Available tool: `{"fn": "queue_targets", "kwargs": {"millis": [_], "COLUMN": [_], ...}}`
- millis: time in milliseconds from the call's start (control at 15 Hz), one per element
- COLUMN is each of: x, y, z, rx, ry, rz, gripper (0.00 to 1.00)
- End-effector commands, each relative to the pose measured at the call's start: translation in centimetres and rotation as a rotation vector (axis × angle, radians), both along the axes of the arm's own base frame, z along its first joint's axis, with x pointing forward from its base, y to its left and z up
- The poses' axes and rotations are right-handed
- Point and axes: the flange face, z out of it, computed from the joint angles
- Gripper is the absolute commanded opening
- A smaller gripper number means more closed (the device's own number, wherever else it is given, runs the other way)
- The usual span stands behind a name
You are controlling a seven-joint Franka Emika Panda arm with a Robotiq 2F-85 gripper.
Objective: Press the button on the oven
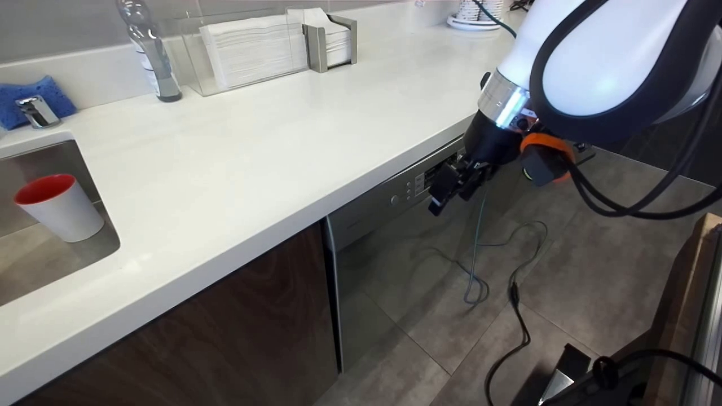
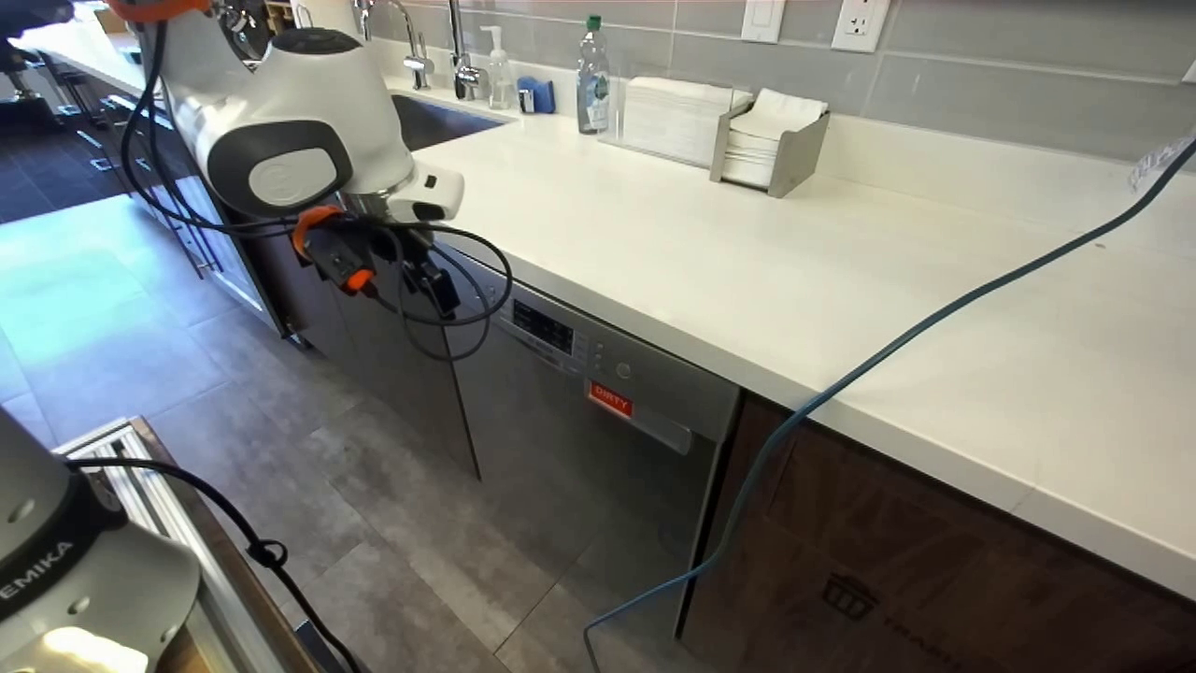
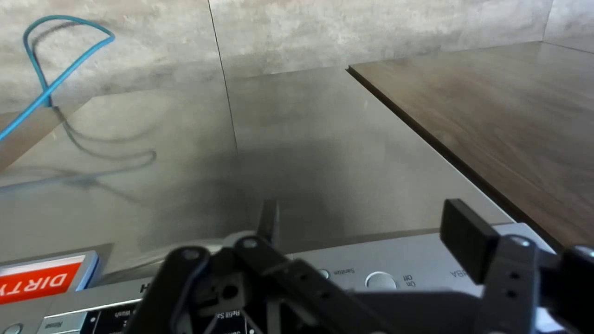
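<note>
The dishwasher, a grey stainless-steel front (image 1: 361, 304), is under the counter; it also shows in an exterior view (image 2: 561, 439) and the wrist view (image 3: 371, 176). Its top control strip (image 3: 431, 260) bears a round silver On/Off button (image 3: 381, 280), whose lower edge is hidden by the gripper body; a round button (image 1: 395, 200) shows in an exterior view. A dark display panel (image 2: 542, 327) and red DIRTY tag (image 2: 610, 398) are on the front. My gripper (image 3: 366, 232) is open and empty, its fingertips either side of the button in view. It (image 1: 453, 194) hangs before the strip; contact cannot be told.
The white countertop (image 1: 254, 146) juts over the dishwasher. Dark wooden cabinet doors (image 1: 225, 332) flank it. Napkin holders (image 2: 775, 150), a bottle (image 2: 592, 84) and a sink with a red-and-white cup (image 1: 62, 208) are at the back. Cables (image 2: 448, 318) loop around the wrist and lie on the floor.
</note>
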Motion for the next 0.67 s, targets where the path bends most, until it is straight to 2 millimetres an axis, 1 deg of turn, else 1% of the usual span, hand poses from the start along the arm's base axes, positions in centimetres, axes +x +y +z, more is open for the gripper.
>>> {"fn": "queue_targets", "kwargs": {"millis": [0, 67, 333, 467, 533, 600], "x": [1.0, 1.1, 1.5, 1.6, 1.7, 1.9], "y": [0.3, 0.2, -0.4, -0.7, -0.8, -0.7], "z": [-0.8, -0.9, -1.2, -1.3, -1.4, -1.4], "rx": [0.0, -0.002, -0.007, -0.005, -0.003, 0.004], "ry": [-0.051, -0.062, -0.107, -0.123, -0.131, -0.137], "rz": [0.004, 0.001, -0.013, -0.022, -0.024, -0.025], "gripper": [0.59, 0.5, 0.22, 0.1, 0.02, 0.01]}}
